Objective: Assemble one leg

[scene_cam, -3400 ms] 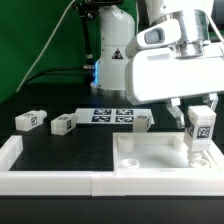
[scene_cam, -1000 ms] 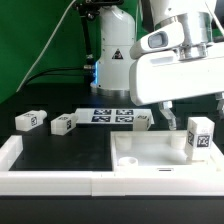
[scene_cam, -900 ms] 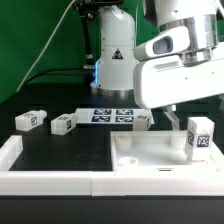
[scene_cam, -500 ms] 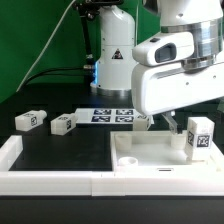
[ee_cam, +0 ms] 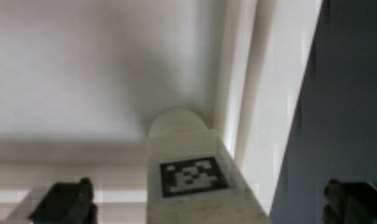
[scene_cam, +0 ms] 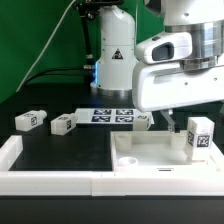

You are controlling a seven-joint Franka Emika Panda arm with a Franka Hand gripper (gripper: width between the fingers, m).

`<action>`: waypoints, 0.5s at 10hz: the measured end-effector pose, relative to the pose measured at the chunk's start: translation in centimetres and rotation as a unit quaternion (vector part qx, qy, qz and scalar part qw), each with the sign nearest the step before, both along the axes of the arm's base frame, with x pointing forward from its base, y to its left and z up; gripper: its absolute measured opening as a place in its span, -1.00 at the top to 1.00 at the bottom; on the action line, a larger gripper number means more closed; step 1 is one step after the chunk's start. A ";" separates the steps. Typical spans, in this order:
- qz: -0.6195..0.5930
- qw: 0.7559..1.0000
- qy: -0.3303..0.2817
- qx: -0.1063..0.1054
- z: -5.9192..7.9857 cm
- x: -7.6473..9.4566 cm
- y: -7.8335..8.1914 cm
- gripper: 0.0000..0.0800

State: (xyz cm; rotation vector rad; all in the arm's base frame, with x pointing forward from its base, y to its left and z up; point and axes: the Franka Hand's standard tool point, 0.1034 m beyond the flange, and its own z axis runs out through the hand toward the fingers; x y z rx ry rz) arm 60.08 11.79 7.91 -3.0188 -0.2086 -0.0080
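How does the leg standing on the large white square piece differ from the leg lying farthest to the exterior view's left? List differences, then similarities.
The standing leg is upright, long side vertical; the far-left leg lies flat. The standing leg rests on the white square piece; the far-left leg lies on the black table. Both are small white blocks with a black-and-white tag.
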 end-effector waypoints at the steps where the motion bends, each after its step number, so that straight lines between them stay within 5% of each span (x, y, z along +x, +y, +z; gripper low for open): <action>1: 0.001 1.000 0.000 0.000 -0.1 0.0 -0.1 -0.62; 4: 0.006 1.000 0.004 0.001 -0.1 0.2 -0.3 -0.62; 5: 0.005 1.000 0.004 0.001 -0.1 0.2 -0.3 -0.31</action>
